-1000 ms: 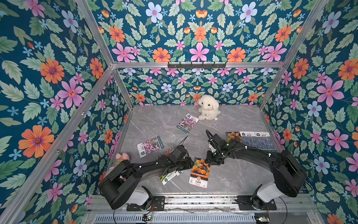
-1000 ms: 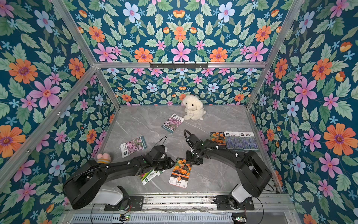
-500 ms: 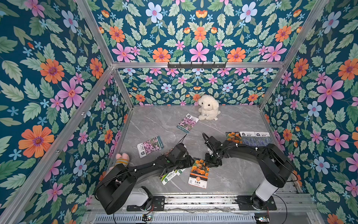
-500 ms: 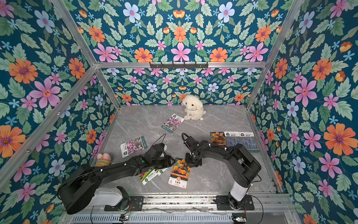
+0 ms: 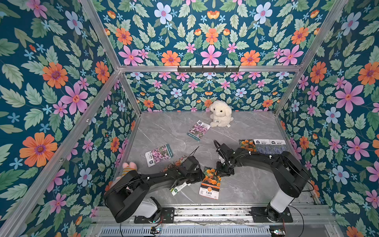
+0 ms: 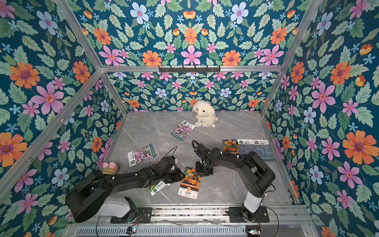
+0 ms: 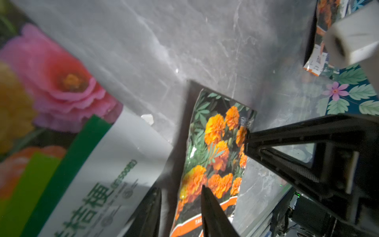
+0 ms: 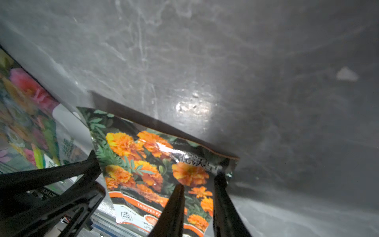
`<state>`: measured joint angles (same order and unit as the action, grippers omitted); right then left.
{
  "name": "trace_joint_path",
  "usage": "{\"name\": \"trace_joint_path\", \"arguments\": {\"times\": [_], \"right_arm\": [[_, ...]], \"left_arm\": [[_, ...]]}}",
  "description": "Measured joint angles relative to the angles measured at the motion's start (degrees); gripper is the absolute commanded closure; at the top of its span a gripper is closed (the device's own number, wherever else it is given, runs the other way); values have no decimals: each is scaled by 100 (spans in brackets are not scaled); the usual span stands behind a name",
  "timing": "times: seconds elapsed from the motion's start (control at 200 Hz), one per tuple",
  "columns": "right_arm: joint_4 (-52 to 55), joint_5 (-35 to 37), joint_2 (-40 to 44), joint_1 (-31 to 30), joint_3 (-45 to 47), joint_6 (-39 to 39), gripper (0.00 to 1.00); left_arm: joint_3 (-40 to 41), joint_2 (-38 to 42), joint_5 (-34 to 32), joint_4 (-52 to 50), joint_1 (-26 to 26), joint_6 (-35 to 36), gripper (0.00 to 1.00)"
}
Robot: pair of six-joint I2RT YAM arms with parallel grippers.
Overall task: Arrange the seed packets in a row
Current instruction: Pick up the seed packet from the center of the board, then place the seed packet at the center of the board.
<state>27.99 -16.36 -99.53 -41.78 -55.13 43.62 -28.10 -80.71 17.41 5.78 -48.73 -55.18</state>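
Near the front middle of the grey table (image 5: 246,186) lay an orange marigold packet (image 5: 210,181), about where it had been a second earlier. Both arms had closed in on it since then. The left gripper (image 7: 180,187) had slid up to the packet's long left edge, jaws apart, one finger (image 7: 207,205) over the printed flowers and its partner off the packet. The right gripper (image 8: 200,180) had dropped to the far right corner, jaws also apart, one fingertip (image 8: 219,178) at that corner.

A multicolour packet (image 5: 178,187) lay just beside, partly under the left arm. Bare table stretched to the right of the marigold packet, up to a row of three packets (image 5: 263,146) by the right wall. One pink-purple packet (image 5: 159,155) lay toward the left wall, and another pink-purple one (image 5: 198,130) lay near the white plush dog (image 5: 220,116).
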Motion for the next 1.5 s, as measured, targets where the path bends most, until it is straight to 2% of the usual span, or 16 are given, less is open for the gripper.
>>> {"name": "trace_joint_path", "arguments": {"times": [0.2,0.29,0.345,0.4,0.53,0.705,0.835,0.965,1.13,1.31,1.5], "right_arm": [[-122,-33,9,15,42,-31,71],[-181,-70,48,57,81,-31,71],[-232,-114,133,105,101,-31,71],[-240,-66,223,177,125,-37,70],[-74,295,846,509,151,-44,59],[-103,603,2127,1062,120,-199,28],[-85,782,3008,1703,81,-356,14],[0,942,3563,2273,2,-654,9],[247,1084,3921,2675,-109,-1038,5],[424,1187,4076,2774,-37,-1233,1],[496,1200,4054,2802,20,-1274,1]], "left_arm": [[44,-293,348,538,0,4,73],[44,-348,396,627,0,7,80],[42,-348,426,621,0,28,87],[15,-337,433,619,2,59,100],[-186,-293,444,603,46,190,100],[-802,-343,363,437,192,446,100],[-1513,-595,297,365,326,621,100],[-2188,-1093,208,505,409,715,100],[-3285,-2179,262,848,411,686,100],[-4188,-3126,348,940,435,389,100],[-4776,-3703,439,1049,452,90,100]]}}
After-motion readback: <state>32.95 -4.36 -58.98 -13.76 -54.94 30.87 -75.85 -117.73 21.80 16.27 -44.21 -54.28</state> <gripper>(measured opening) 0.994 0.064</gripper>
